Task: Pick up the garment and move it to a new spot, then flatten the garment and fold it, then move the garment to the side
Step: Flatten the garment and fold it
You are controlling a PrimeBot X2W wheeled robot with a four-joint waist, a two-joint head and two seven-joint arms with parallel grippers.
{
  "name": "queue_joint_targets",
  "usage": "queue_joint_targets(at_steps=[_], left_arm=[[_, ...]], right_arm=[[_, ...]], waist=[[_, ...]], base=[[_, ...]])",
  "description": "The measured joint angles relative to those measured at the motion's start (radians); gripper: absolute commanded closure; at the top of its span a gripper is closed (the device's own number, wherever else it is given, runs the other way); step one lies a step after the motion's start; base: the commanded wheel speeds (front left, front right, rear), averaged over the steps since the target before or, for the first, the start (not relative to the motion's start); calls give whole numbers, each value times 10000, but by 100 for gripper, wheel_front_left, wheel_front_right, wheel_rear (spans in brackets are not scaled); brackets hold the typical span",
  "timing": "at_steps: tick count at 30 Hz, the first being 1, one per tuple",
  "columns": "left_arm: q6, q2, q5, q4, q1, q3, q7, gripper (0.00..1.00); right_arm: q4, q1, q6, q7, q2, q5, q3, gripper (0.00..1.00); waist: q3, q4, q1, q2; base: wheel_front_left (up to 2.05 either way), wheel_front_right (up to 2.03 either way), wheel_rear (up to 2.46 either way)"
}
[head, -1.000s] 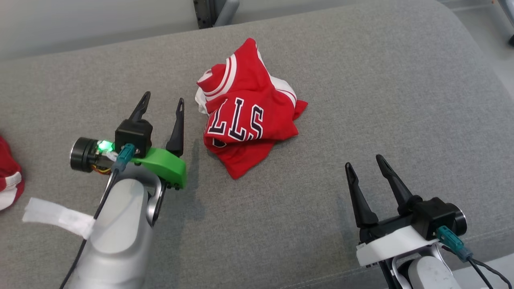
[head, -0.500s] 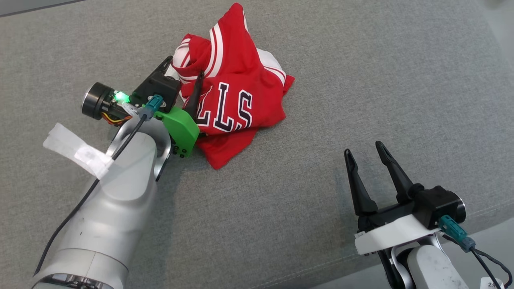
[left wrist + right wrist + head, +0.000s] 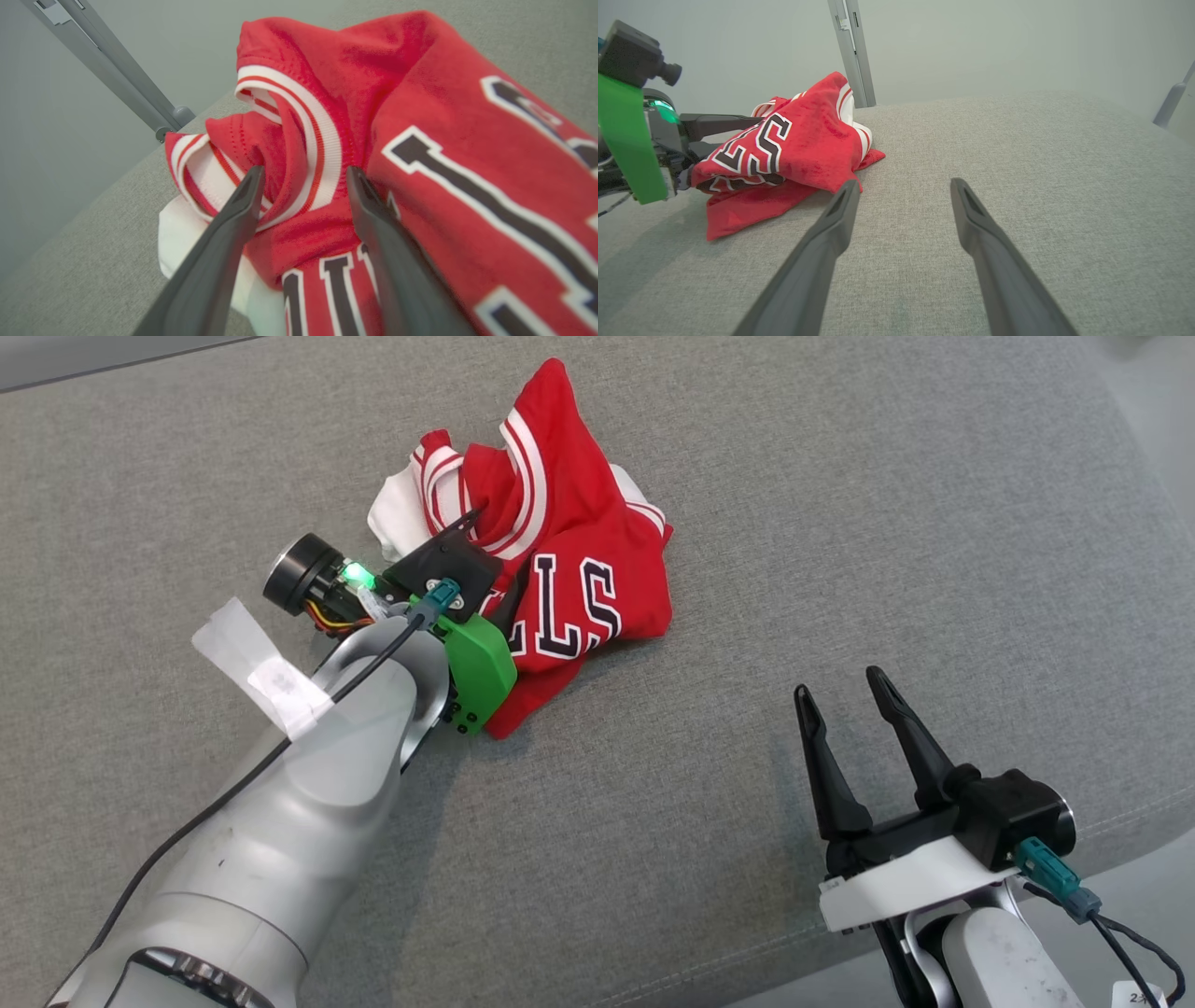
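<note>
The left gripper [image 3: 303, 175], fingers spread, straddled a striped-trim fold of the crumpled red basketball jersey [image 3: 579, 551] at upper centre of the grey upholstered cushion [image 3: 840, 523]. A deep pinch through several layers looked wisest before lifting. The right gripper [image 3: 837, 683] hovered lower right, fingers wide, empty.

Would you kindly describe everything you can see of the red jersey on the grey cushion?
The jersey is a red, mesh-looking sports top with red-and-white striped trim, a white inner layer and dark, white-edged letters. It lies crumpled in a heap on the grey cushion, neither flattened nor folded. The left gripper is open, its fingers pressed into the heap with a bunched fold of striped trim between them.
</note>
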State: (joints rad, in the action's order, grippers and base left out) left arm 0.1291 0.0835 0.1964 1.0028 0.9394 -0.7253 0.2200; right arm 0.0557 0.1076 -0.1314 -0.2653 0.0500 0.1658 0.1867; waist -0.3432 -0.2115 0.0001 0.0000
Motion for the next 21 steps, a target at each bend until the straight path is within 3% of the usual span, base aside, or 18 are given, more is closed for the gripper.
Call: queue_joint_targets(at_steps=[1,2,11,21], left_arm=[[0,25,88,-12,48,-73,52,65],[0,38,173,-29,99,-113,100,98],[0,-107,2034,-399,453,-677,-169,100],[0,-274,5060,-1716,1847,13,-1440,100]], right_arm=[[12,0,0,0,0,10,25,0],[25,0,0,0,-2,15,56,0],[88,-15,0,0,-2,203,165,0],[207,-368,0,0,-2,616,259,0]], waist=[[20,-9,0,0],[46,-20,0,0],[489,-202,0,0],[1408,-479,-1,0]], base=[[0,0,0],[0,0,0],[0,0,0],[0,0,0]])
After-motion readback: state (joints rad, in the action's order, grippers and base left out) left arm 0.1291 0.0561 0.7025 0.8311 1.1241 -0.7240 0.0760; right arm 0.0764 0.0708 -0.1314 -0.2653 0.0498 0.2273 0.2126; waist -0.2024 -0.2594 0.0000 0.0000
